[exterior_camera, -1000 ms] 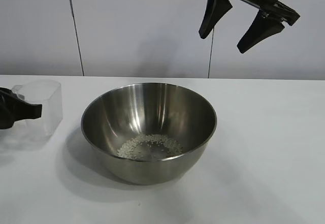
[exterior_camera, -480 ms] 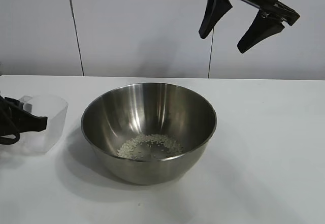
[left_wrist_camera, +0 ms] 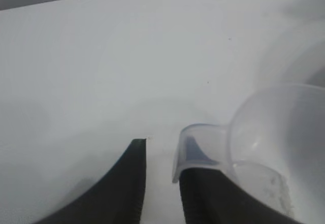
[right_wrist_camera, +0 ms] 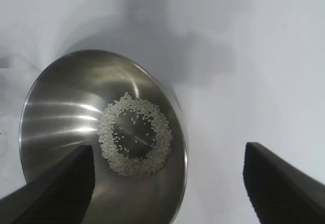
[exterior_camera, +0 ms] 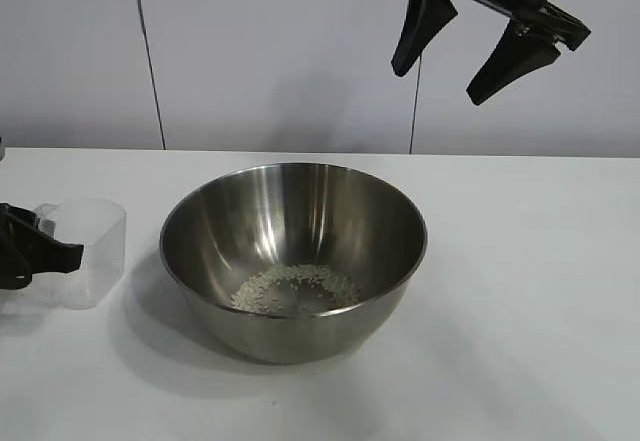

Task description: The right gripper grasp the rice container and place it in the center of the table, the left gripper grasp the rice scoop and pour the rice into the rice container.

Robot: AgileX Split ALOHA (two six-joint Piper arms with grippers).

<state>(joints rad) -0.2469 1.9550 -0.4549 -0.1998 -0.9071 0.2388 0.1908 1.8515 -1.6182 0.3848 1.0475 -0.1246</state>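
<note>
The steel rice container (exterior_camera: 293, 223) stands in the middle of the white table (exterior_camera: 530, 291), with the rice (exterior_camera: 295, 288) in a ring on its bottom; it also shows in the right wrist view (right_wrist_camera: 56, 117) with the rice (right_wrist_camera: 134, 135). The clear rice scoop (exterior_camera: 88, 253) stands upright on the table to the left of the container and looks empty. My left gripper (exterior_camera: 58, 254) is at its handle (left_wrist_camera: 195, 145). One finger lies under the handle and a gap shows to the other finger (left_wrist_camera: 133, 173). My right gripper (exterior_camera: 455, 51) hangs open high above the container's right side.
A white wall with two dark vertical seams (exterior_camera: 148, 56) runs behind the table. Bare tabletop lies to the right of the container and in front of it.
My left gripper has lowered the scoop from slightly raised down onto the table, a little leftward. The right gripper, the container and the rice have not moved.
</note>
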